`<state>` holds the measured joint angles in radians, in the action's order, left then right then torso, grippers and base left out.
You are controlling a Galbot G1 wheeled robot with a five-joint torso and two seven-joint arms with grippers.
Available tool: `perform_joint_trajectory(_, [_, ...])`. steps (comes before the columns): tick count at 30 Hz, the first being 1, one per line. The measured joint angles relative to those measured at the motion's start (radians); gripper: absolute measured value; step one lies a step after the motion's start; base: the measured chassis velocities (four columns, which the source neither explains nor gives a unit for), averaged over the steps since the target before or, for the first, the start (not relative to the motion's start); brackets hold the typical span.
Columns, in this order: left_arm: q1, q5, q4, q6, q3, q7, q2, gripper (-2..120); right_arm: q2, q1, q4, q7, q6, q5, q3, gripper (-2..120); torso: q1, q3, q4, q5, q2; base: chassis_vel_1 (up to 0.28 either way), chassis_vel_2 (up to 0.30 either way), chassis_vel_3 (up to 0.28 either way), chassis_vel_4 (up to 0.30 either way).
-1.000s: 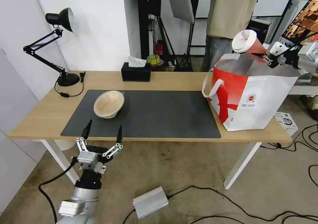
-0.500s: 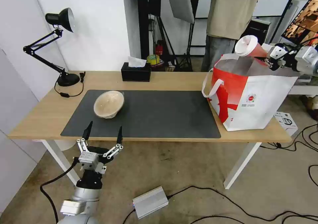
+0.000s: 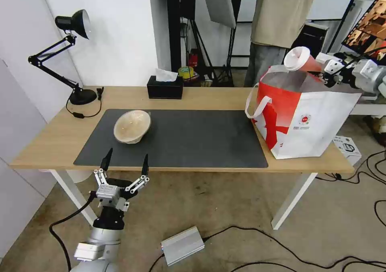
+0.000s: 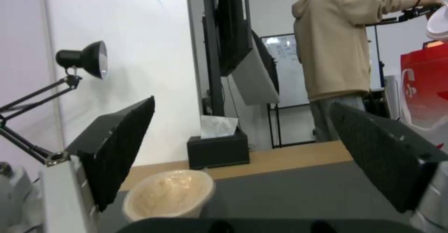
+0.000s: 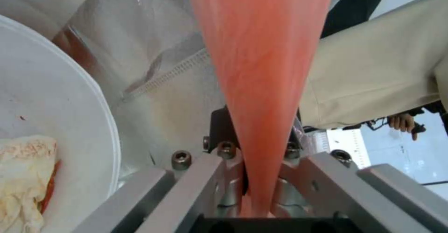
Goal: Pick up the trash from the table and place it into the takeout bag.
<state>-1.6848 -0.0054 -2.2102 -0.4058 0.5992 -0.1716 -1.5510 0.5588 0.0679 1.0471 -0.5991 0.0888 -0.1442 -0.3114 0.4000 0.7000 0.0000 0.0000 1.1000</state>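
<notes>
**Red cup held over the open bag; one bowl left on the mat**

The left tool (image 3: 124,163) hangs just off the desk's (image 3: 209,97) front edge, near its left end, with its two dark fingers (image 4: 117,149) spread wide and nothing between them. Past it, on the left part of the dark grey mat (image 3: 193,139), stands the beige translucent lidded bowl (image 3: 132,126), upright on its base. A black tissue box (image 3: 165,89) stands near the back edge, just behind the mat.

At the desk's right end the takeout bag (image 3: 309,119) stands upright with its mouth open and foil lining showing. The right tool (image 3: 321,71) is above the bag's back rim, clenched on the red drink cup (image 3: 303,62), which lies nearly level with its white lid pointing left over the opening. From the right wrist, a white round bowl (image 5: 56,121) with yellowish scraps appears to sit inside the bag below the cup (image 5: 261,68), though the close view makes its exact place hard to judge.
</notes>
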Motion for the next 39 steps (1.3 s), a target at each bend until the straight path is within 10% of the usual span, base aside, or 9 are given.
perform_joint_trajectory(19, [0.004,-0.001,0.008,0.0,-0.004,-0.024,0.002,100,0.023,0.006,-0.054,0.001,0.021,0.026,-0.004,3,0.0,0.0,0.0,0.0,0.0,0.0,0.0,0.0,0.0])
perform_joint_trajectory(39, [0.012,-0.004,0.012,0.001,-0.003,-0.026,0.004,100,0.028,0.0,-0.056,0.004,0.023,0.031,-0.002,70,0.0,0.0,0.0,0.0,0.0,0.0,0.0,0.0,0.0])
